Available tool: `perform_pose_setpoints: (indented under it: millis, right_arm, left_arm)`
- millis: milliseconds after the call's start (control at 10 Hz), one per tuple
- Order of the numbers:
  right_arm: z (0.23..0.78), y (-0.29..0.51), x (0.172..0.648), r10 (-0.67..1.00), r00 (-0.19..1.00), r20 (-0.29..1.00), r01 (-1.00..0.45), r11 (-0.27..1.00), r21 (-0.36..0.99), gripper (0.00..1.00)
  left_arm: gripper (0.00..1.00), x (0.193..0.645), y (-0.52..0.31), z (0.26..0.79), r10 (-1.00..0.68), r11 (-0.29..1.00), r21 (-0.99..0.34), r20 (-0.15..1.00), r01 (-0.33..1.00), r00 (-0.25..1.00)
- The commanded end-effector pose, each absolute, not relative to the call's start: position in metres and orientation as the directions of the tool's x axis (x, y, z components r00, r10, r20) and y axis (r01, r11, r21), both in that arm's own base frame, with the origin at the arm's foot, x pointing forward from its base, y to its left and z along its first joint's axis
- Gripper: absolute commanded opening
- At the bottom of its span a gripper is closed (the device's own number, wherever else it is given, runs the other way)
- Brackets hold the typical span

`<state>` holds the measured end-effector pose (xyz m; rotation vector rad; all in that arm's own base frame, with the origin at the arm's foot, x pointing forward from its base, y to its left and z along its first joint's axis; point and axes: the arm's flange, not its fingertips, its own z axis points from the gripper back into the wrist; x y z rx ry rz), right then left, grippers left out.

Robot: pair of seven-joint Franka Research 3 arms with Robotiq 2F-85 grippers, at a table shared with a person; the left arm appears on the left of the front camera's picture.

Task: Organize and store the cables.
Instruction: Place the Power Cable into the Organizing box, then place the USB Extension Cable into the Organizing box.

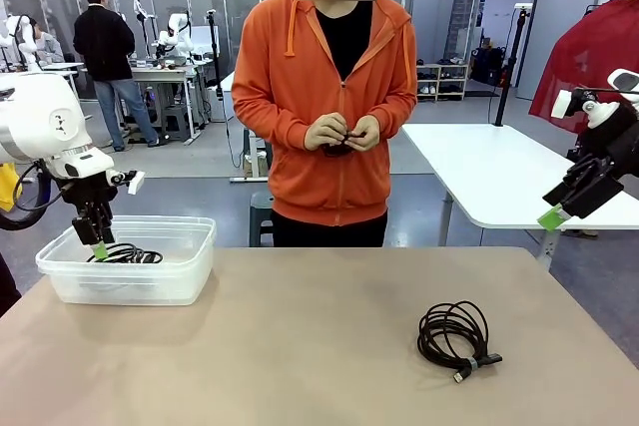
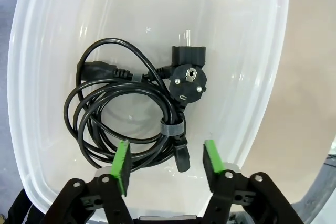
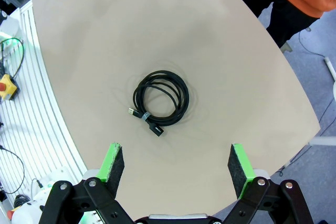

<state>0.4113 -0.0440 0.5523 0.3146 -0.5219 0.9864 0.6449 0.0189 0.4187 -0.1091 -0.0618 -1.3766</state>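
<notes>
jaws spread: left gripper (image 2: 166, 153) over cable (image 2: 171, 128) in bin (image 2: 262, 77), right gripper (image 3: 176, 153) high and away from coil (image 3: 148, 117) on tabletop (image 3: 157, 35); straight lift-out is advised.

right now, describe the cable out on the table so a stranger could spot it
Start at the tan table and look to the robot's right half, away from the clear tub. A thin black cable lies there in a round coil with a grey tie. Unlike the power cord inside the tub, it sits on bare tabletop.
</notes>
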Motion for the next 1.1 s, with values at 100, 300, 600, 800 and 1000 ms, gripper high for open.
perform_pose_setpoints:
  millis: [100, 300, 600, 800, 1000]
  right_arm:
    - [0.553, -0.044, 0.411, 0.705, 0.441, 0.555, -0.855, 0.519, 0.020, 1.00]
    - [0.553, -0.044, 0.411, 0.705, 0.441, 0.555, -0.855, 0.519, 0.020, 1.00]
    - [0.553, -0.044, 0.411, 0.705, 0.441, 0.555, -0.855, 0.519, 0.020, 1.00]
    - [0.553, -0.044, 0.411, 0.705, 0.441, 0.555, -0.855, 0.519, 0.020, 1.00]
    - [0.553, -0.044, 0.411, 0.705, 0.441, 0.555, -0.855, 0.519, 0.020, 1.00]
  left_arm:
    - [1.00, 0.633, 0.014, 0.424, -0.961, 0.242, -0.068, 0.118, 0.968, 0.249]
    - [1.00, 0.625, 0.011, 0.428, -0.959, 0.256, -0.061, 0.108, 0.965, 0.261]
    - [1.00, 0.637, 0.014, 0.425, -0.967, 0.229, -0.050, 0.107, 0.972, 0.233]
    - [1.00, 0.637, 0.014, 0.425, -0.967, 0.229, -0.050, 0.107, 0.972, 0.233]
    - [1.00, 0.637, 0.014, 0.425, -0.967, 0.229, -0.050, 0.107, 0.972, 0.233]
